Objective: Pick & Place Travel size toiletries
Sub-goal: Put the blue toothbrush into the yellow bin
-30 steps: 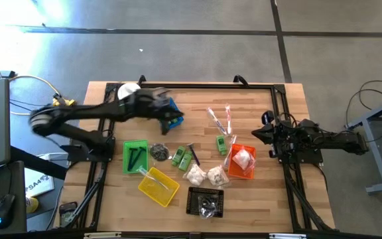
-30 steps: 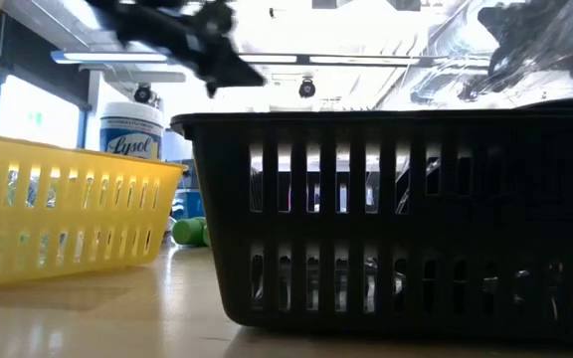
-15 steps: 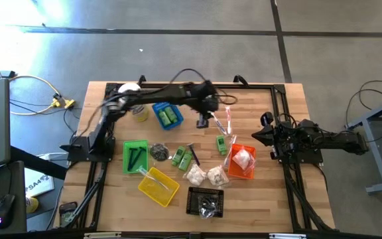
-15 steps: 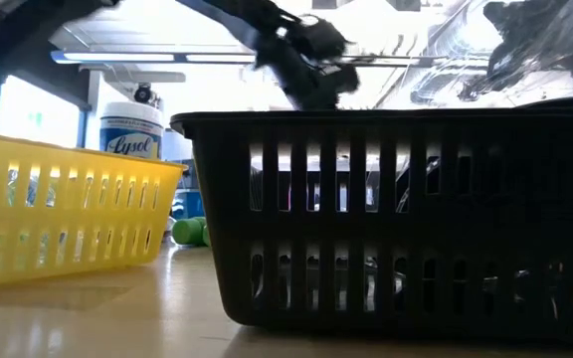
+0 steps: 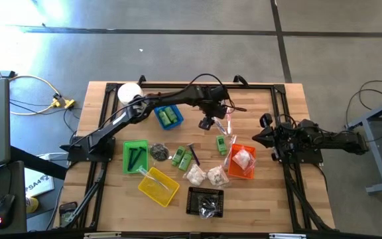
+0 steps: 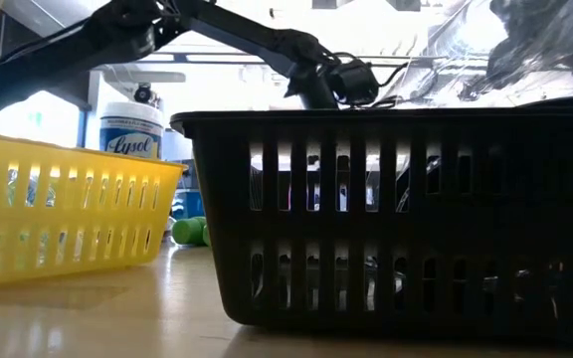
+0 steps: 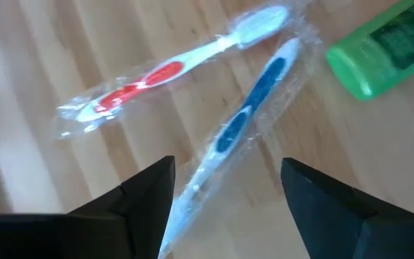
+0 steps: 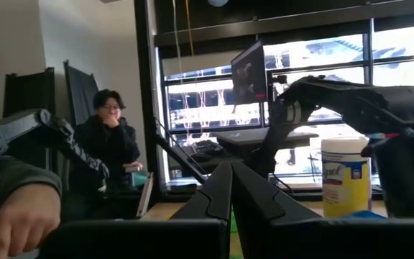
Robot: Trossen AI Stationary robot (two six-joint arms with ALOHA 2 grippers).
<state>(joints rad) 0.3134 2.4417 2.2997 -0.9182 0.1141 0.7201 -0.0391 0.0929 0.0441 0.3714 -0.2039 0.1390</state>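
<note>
Two clear-wrapped sticks, a red toothbrush (image 7: 157, 75) and a blue one (image 7: 246, 119), lie flat on the wood at the far middle of the table (image 5: 221, 121). My left gripper (image 7: 225, 198) hangs open just above them, pointing steeply down, with the blue stick's near end between its fingers and untouched. A green bottle (image 7: 383, 43) lies beside the sticks. More green bottles (image 5: 184, 157), white packets (image 5: 205, 175) and a grey bit (image 5: 158, 151) lie loose mid-table. My right gripper (image 5: 260, 136) waits shut at the right edge.
A blue basket (image 5: 168, 116) holds green bottles, a green basket (image 5: 135, 156) holds black combs and an orange basket (image 5: 242, 161) holds a white packet. Yellow (image 5: 158, 186) and black (image 5: 205, 200) baskets stand near the front. A white jar (image 5: 128, 91) stands far left.
My left arm has swung from over the blue basket toward the table's right along the far side. It has stretched out, tipped its gripper downward, rolled its wrist and sunk over the two wrapped sticks. The blue basket stays where it was.
</note>
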